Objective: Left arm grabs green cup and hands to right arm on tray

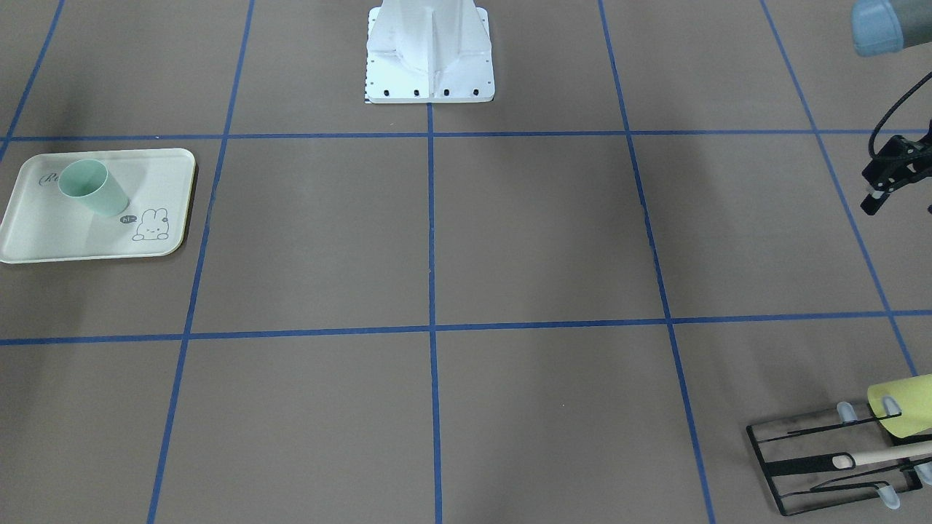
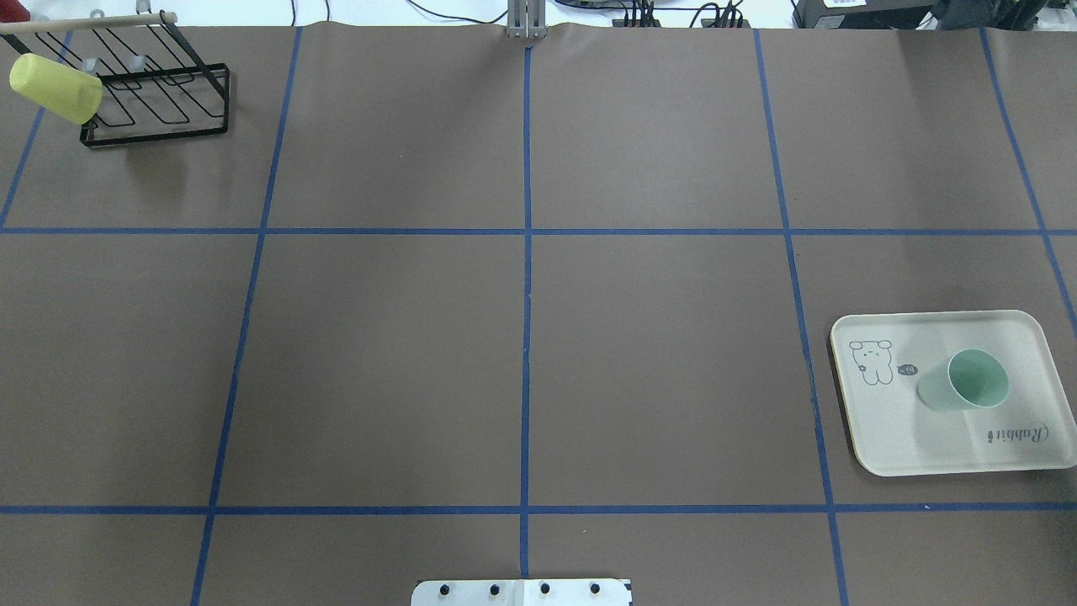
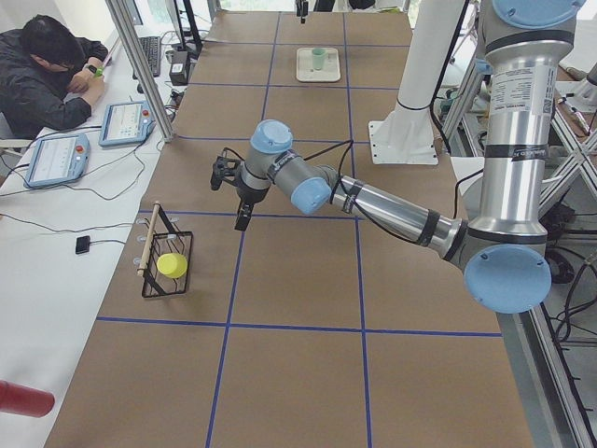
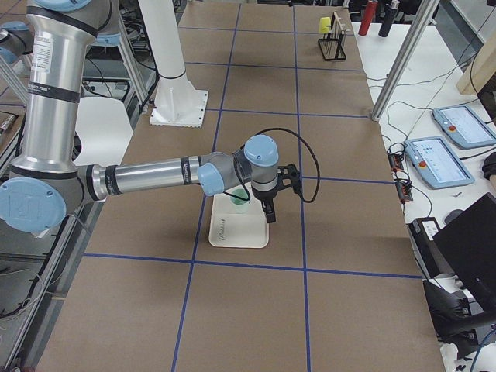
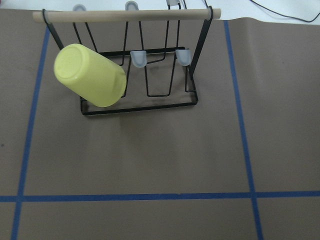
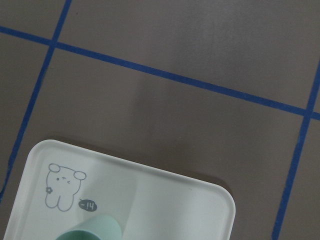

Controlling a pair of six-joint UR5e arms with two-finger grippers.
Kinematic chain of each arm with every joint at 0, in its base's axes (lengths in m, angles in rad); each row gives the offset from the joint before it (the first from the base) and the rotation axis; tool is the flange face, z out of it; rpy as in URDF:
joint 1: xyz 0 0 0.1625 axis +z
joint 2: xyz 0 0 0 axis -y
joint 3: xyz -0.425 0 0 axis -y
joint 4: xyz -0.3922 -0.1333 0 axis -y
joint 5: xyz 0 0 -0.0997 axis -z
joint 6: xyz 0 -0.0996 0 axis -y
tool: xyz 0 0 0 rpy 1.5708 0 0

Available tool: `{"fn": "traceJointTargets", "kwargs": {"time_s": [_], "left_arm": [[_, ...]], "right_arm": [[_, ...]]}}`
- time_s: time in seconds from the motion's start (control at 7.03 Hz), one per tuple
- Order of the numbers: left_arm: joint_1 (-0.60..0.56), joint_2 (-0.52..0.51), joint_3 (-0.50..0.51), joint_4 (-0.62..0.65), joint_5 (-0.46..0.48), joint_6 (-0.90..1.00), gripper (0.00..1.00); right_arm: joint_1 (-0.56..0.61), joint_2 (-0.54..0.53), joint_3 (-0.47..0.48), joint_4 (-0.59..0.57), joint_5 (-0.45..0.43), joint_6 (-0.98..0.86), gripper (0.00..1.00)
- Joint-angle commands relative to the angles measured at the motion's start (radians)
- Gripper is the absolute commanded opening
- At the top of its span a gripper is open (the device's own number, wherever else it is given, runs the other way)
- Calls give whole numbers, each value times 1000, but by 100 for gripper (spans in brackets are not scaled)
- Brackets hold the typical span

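The green cup stands upright, mouth up, on the cream tray, beside the bunny drawing. It also shows in the overhead view and at the bottom edge of the right wrist view. My left gripper hangs empty and open above the table, near the black wire rack; one white-padded finger shows, the other is cut off by the view's edge. My right gripper hovers just beyond the tray, apart from the cup; it is open.
A yellow-green cup hangs on the wire rack at the table's far left corner. The white robot pedestal stands at mid-table. An operator sits beside the table with control tablets.
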Motion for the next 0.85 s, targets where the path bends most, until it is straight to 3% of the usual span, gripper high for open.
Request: {"fn": "traceJointTargets", "kwargs": {"time_s": [0.0, 0.28, 0.71], "left_arm": [[-25, 99, 3, -5, 6, 145, 100], [-25, 124, 53, -20, 55, 103, 100], [-22, 141, 116, -42, 49, 103, 100]], "right_arm": [[47, 33, -48, 3, -3, 18, 99], [55, 18, -74, 3, 0, 9, 99], [66, 37, -101, -18, 10, 7, 99]]}}
